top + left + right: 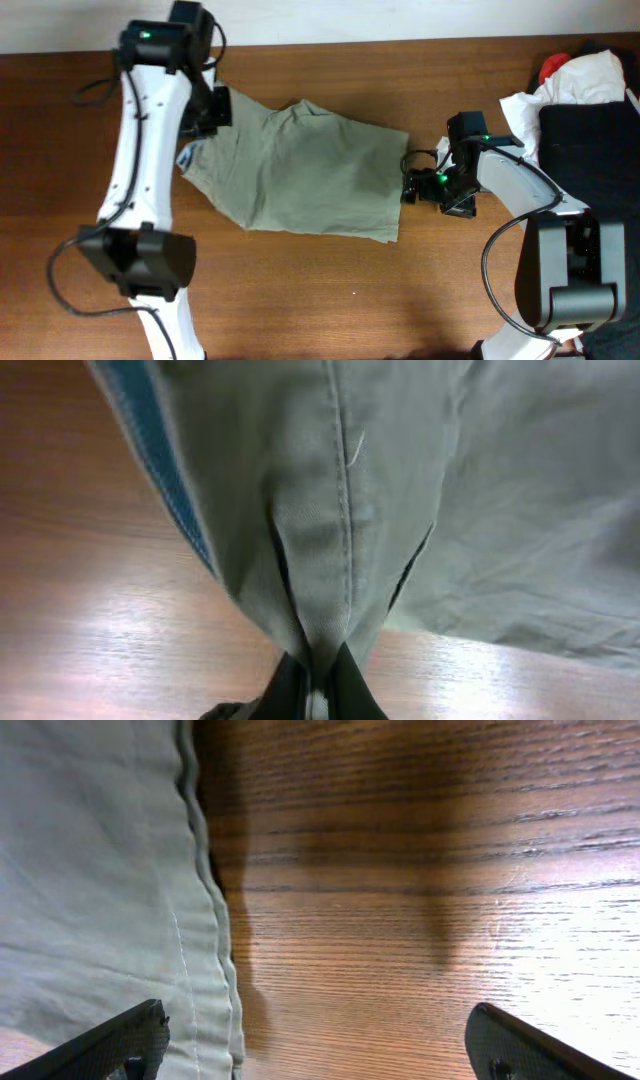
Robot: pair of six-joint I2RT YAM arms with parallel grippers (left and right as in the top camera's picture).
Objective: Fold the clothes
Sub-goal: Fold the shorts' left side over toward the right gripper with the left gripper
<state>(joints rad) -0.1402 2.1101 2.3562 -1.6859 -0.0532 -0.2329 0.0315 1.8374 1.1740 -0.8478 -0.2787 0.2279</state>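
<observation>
An olive-green garment (pixel 310 170) lies spread on the wooden table (pixel 330 300), with a blue inner band at its left end (pixel 189 153). My left gripper (pixel 214 110) is shut on the garment's upper left corner; in the left wrist view the cloth (pixel 330 510) is pinched between the black fingers (pixel 318 695) and lifted off the wood. My right gripper (pixel 412 187) is open at the garment's right edge. In the right wrist view its fingers (pixel 315 1045) are wide apart, one over the hem (pixel 215 940), one over bare wood.
A pile of clothes, black (pixel 590 150), white (pixel 580 80) and red (pixel 553 68), sits at the table's right edge, just behind the right arm. The table's far edge runs along the top of the overhead view.
</observation>
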